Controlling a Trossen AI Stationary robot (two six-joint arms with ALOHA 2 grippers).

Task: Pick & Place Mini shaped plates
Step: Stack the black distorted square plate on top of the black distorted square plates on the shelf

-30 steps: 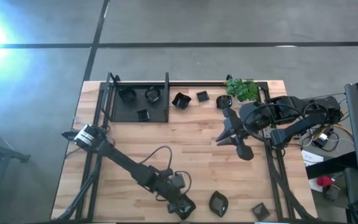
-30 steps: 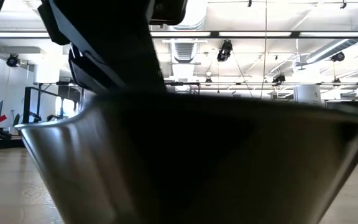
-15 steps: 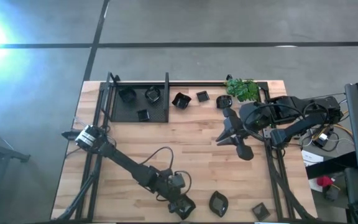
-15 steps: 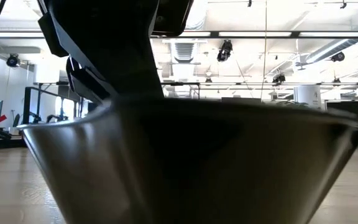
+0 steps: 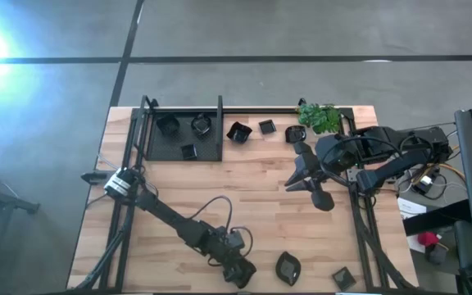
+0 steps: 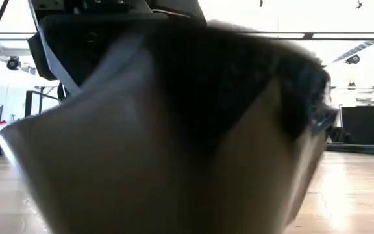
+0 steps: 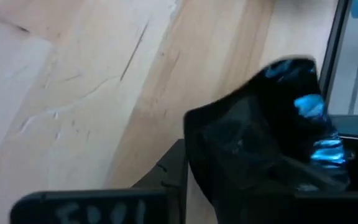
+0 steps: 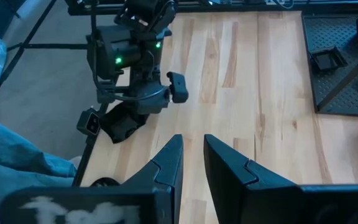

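The left tool [image 5: 241, 273] sits at the near edge of the bench [image 5: 252, 205], pinching a plate [image 7: 272, 149] by its rim. The left wrist view shows the glossy black dish tipped up between the dark fingers, and in the low view the same plate fills nearly the whole picture, tilted and seemingly off the wood (the lift looks just begun, as a judgement). Just to the right of that tool lies a leaf plate [image 5: 287, 268], and a little farther right a square plate [image 5: 343, 279], both loose on the bench; the left arm is plainly the nearer one for the leaf plate only.

The relation that matters next is the carry: the tray [image 5: 183, 131] lies well away from the left tool, straight across the bench at the far side and somewhat to its left, already holding three small plates. The held plate would likely have to travel that whole depth.

The right tool [image 5: 319, 195] hangs mid-bench on the right side, its fingers close together with a narrow gap between them and nothing held. Beyond it, along the far edge, three more plates [image 5: 238, 131] sit in a row beside a plant [image 5: 319, 116].
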